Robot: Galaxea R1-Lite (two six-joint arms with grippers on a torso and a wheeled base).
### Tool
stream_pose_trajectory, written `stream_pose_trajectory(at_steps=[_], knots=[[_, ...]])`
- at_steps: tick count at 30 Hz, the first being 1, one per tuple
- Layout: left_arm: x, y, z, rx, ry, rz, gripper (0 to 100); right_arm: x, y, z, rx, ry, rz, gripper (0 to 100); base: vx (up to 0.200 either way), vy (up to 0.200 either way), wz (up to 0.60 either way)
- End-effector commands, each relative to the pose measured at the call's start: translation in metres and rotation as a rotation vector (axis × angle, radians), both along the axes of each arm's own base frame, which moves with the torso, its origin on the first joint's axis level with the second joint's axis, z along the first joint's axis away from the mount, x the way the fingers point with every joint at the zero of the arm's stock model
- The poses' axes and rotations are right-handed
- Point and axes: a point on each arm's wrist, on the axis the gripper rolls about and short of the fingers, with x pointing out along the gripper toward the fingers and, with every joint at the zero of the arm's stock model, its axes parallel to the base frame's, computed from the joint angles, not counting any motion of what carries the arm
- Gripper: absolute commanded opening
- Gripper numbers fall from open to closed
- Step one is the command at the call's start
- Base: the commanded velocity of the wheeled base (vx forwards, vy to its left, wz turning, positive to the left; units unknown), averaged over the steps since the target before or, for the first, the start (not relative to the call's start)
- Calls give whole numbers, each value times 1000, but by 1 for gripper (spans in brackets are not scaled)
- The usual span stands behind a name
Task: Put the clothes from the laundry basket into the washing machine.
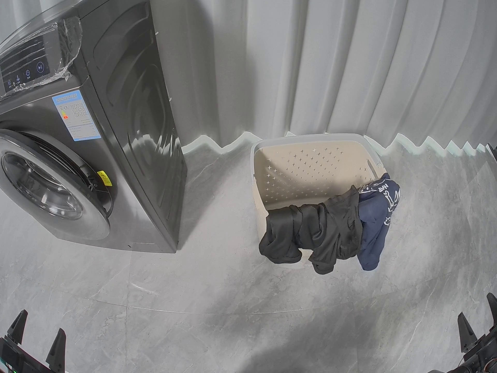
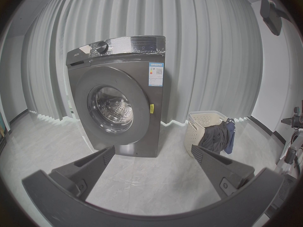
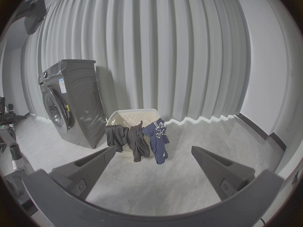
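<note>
Now one grey garment (image 1: 321,229) and one navy garment (image 1: 375,218) drape one laundry basket (image 1: 310,140); left gripper (image 1: 39,328), right gripper (image 1: 477,312) released.

Dark clothes (image 1: 321,229) draped over cream laundry basket (image 1: 310,140), grey washing machine (image 1: 129,104) nearby

- Left gripper (image 2: 152,149) is seen low over the grey floor (image 2: 148,186), its fingers (image 2: 221,171) spread wide with nothing between them.
- Dark grey washing machine (image 2: 120,95) is observed beyond the gripper, its round glass door (image 2: 110,109) turned toward the camera.
- Cream laundry basket (image 2: 197,126) is set on the floor just beside the machine.
- A dark garment (image 2: 216,137) and a blue garment (image 2: 231,136) are draped side by side over the basket rim.
- A pleated white curtain (image 2: 205,48) is hung behind both.
</note>
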Motion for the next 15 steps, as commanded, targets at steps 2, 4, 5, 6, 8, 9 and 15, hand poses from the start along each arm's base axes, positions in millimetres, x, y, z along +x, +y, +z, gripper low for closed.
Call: stream_pose_trajectory(at_steps=[2, 4, 5, 6, 8, 9, 15], knots=[[0, 0, -4, 1, -2, 0, 100, 0, 0, -5, 0, -1, 0, 100, 0, -200, 0], [0, 0, -4, 1, -2, 0, 100, 0, 0, -5, 0, -1, 0, 100, 0, -200, 0], [0, 0, -4, 1, -2, 0, 100, 0, 0, -5, 0, -1, 0, 100, 0, -200, 0], [0, 0, -4, 0, -2, 0, 100, 0, 0, -5, 0, -1, 0, 100, 0, -200, 0], [0, 0, -4, 1, -2, 0, 100, 0, 0, -5, 0, -1, 0, 100, 0, -200, 0], [0, 0, -4, 0, -2, 0, 100, 0, 0, -5, 0, -1, 0, 100, 0, -200, 0], [0, 0, -4, 0, -2, 0, 100, 0, 0, -5, 0, -1, 0, 100, 0, -200, 0]])
